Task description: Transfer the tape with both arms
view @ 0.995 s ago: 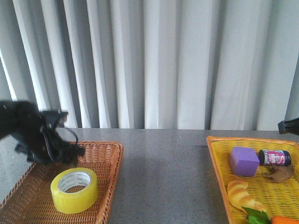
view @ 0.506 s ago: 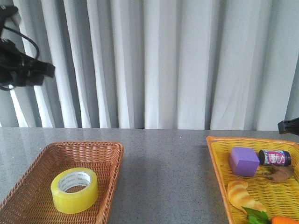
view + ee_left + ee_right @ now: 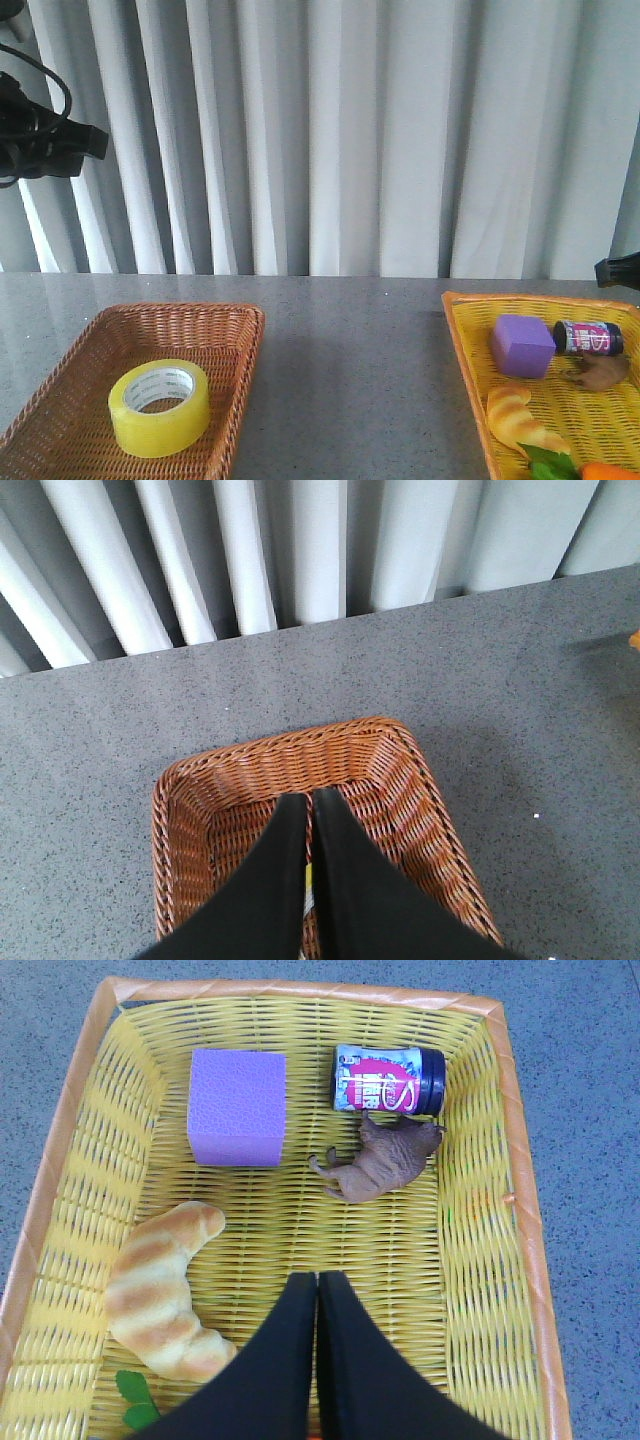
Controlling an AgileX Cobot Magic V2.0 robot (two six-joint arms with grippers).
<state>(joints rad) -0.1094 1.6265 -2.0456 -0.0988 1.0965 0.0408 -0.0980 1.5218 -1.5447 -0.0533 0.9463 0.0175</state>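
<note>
Soft, even daylight here, filtering through the pale curtain [image 3: 350,140] behind the surface [image 3: 350,360] and leaving dark folds between its pleats. The left arm [image 3: 40,140] reads as a near-black silhouette against that backlight (little detail). Shadows are faint and diffuse beside the brown basket [image 3: 240,330]. Both wrist views are sharp on the weave, while the black fingers [image 3: 300,1360] up close look soft-edged. No glare anywhere.
</note>
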